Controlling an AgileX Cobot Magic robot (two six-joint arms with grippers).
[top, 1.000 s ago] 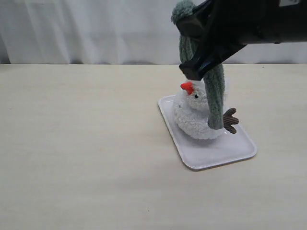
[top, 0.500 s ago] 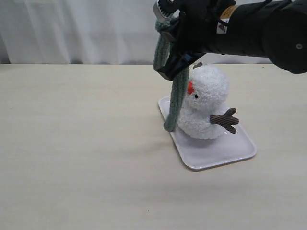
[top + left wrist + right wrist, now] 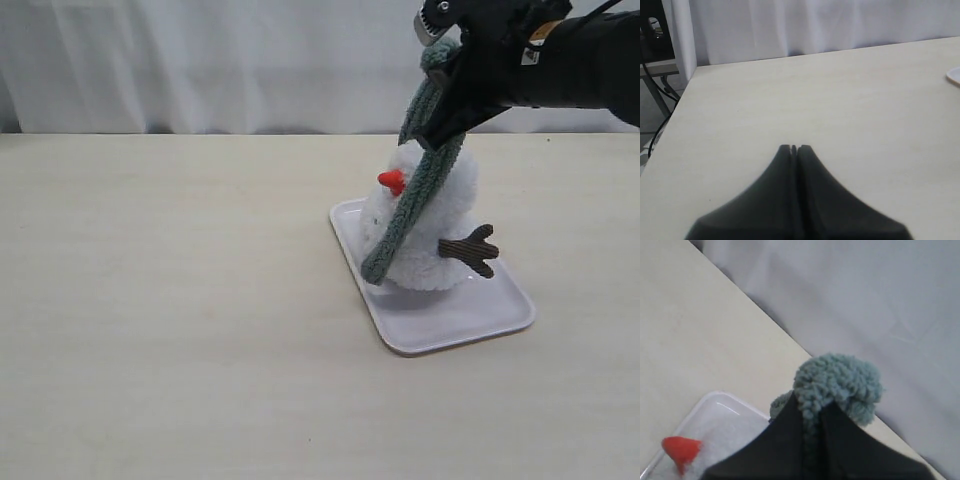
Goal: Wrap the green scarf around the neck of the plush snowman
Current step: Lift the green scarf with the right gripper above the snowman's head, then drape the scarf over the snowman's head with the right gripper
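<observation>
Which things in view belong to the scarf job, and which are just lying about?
Job:
scarf, pinched in the shut right tool and draped across the snowman's front
snowman, upright on the tray

Lying about:
tray
table
curtain
left tool, shut on nothing

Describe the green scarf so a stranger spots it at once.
On the beige table, find the white tray with the plush snowman. The green scarf hangs slanted across its front from the right tool, the only fuzzy sage-green strip.
</observation>
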